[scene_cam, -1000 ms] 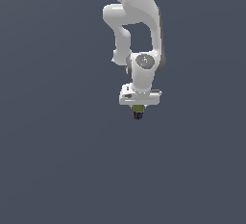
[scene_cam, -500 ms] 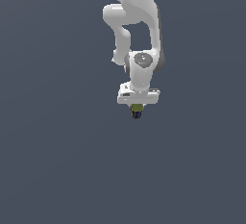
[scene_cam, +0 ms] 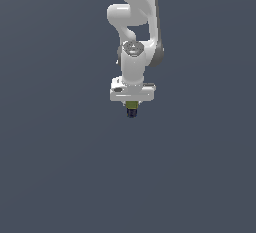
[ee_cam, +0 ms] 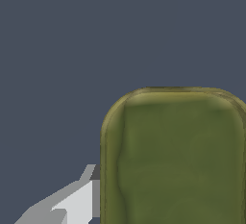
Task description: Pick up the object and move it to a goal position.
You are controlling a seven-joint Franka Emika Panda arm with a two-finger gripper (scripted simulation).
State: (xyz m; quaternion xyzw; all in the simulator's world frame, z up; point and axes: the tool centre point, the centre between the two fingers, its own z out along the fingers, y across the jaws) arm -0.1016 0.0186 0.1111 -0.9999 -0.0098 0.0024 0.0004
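The object [scene_cam: 131, 110] is a tiny block, olive-yellow on top and dark navy below, hanging in the air under the white hand. My gripper [scene_cam: 131, 112] is shut on the object. Its fingers are too small to make out in the exterior view. In the wrist view the object's olive face [ee_cam: 173, 160] fills much of the picture, with one grey-white finger [ee_cam: 72, 204] pressed against its side. The other finger is out of frame. No goal mark shows.
The white arm [scene_cam: 137, 22] comes down from the upper edge of the exterior view. Behind and below it there is only a plain dark grey-blue surface [scene_cam: 60, 177].
The gripper, still holding the object, has shifted toward the exterior view's left and slightly upward. The wrist has turned a little.
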